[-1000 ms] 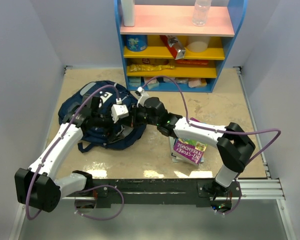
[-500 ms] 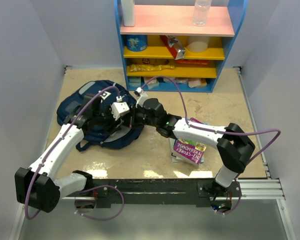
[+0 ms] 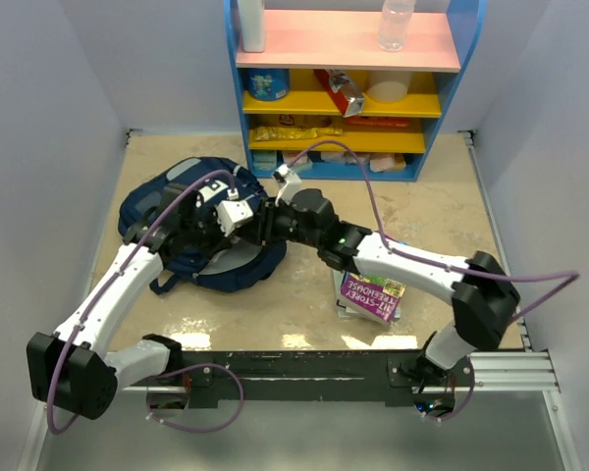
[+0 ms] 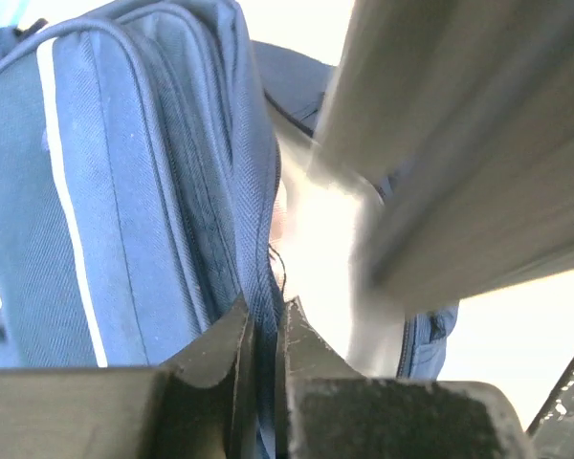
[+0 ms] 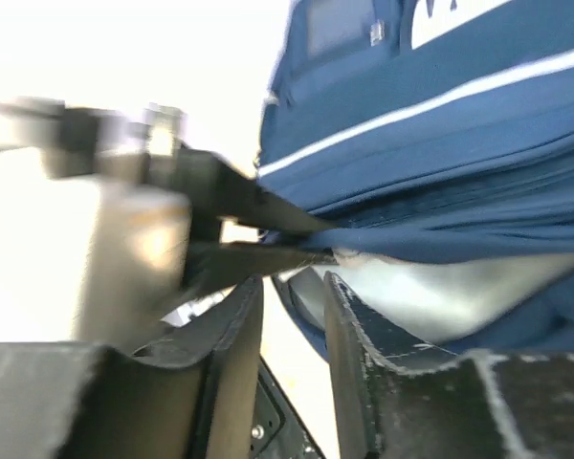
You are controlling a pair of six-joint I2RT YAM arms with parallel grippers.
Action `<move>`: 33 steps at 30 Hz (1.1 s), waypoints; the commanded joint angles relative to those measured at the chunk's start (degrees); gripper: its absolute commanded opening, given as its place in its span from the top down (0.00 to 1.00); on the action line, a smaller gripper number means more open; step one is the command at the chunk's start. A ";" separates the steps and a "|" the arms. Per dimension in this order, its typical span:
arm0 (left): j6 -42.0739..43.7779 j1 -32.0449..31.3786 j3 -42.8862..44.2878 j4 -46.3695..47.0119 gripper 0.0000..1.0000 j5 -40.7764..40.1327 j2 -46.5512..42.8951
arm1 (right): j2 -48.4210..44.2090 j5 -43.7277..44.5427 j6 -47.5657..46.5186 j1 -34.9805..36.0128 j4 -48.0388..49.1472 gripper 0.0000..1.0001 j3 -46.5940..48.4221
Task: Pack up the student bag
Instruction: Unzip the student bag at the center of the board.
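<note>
The student bag (image 3: 137,211) lies slumped on the left half of the desk (image 3: 304,294), a navy heap with its pale stripes showing, and both arms have their heads together at its right-hand edge. In the left wrist view the left tool (image 4: 268,306) is pinched nearly closed on a fold of the blue cloth right beside the zip seam, so it has hold of the bag's lip. The right tool (image 5: 292,282) sits just opposite, its jaws parted with a clear gap. The bag's edge and a strip of pale lining lie just ahead of it, but I see nothing clamped between them.

To my eye this is early work, getting the mouth of the bag held open and no further. I can't see anything inside it. A brightly coloured book (image 3: 371,292) lies flat on the desk beneath the right arm, well apart from the bag, and looks like the obvious thing to go in. The shelf (image 3: 314,39) at the back is stocked with packets and a bottle (image 3: 397,22). Whether those are meant for the bag I can't say.
</note>
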 commanded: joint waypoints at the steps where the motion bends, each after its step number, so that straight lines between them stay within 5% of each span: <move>1: -0.42 0.56 -0.18 4.83 1.00 -4.31 -2.70 | -11.86 4.18 -7.35 0.58 1.09 0.62 -4.00; 5: -2.26 0.56 -0.10 6.50 1.00 -4.05 -2.00 | -17.06 5.07 -6.31 1.19 3.80 0.83 -14.39; 12: -7.37 0.56 3.06 8.00 1.00 -1.33 0.46 | -12.59 13.32 -12.71 9.80 12.22 0.97 -16.16; 18: -10.71 0.56 7.80 8.70 1.00 2.10 2.31 | -6.96 21.59 -14.83 13.59 23.84 1.00 -18.10; 33: -12.20 0.47 8.61 5.54 1.00 6.15 2.14 | 1.75 28.62 -23.27 15.61 27.19 1.00 -10.63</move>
